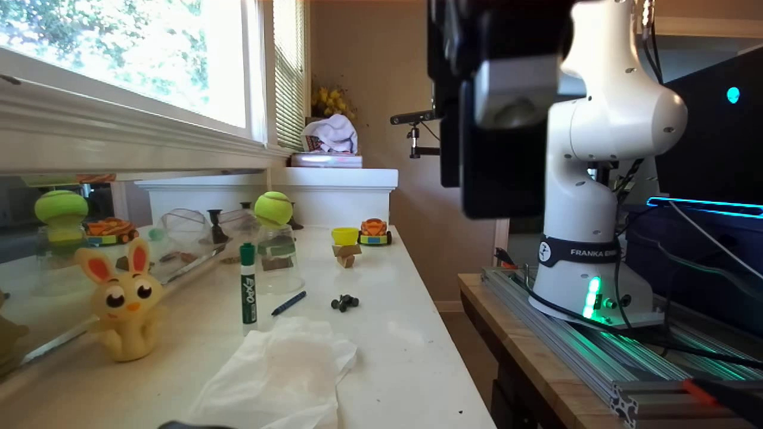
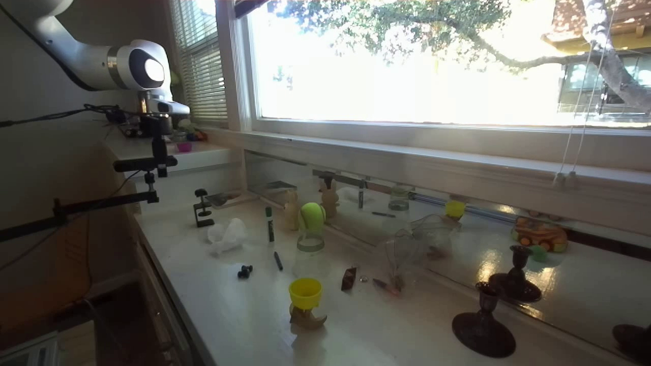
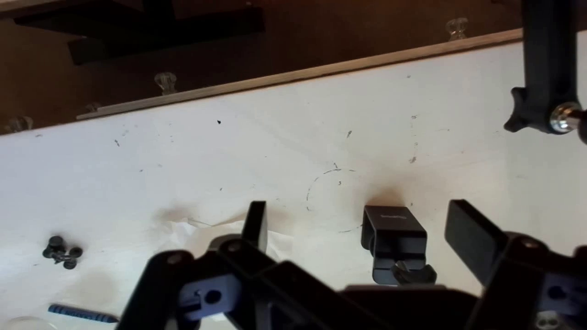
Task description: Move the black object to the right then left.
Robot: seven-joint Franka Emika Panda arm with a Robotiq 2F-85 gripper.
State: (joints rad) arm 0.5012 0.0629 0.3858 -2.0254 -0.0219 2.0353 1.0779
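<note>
The bench [image 3: 257,151] is spread across the wrist view. The end effector [image 3: 362,224] is seen low in the frame, its fingers [image 3: 472,238] held wide apart. White paper [image 3: 195,236] is partly hidden, left of centre. The black clamp [image 3: 396,229] is framed between the fingers, right of centre. A small black piece [image 3: 62,252] is seen lower left.

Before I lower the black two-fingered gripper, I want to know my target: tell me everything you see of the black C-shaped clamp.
The black C-shaped clamp looks metallic, with pale lettering on one face, too small to read, and a dark screw knob. It stands upright on the white countertop, opening facing sideways; only the countertop visibly touches it. The open black gripper is clear of it.
</note>
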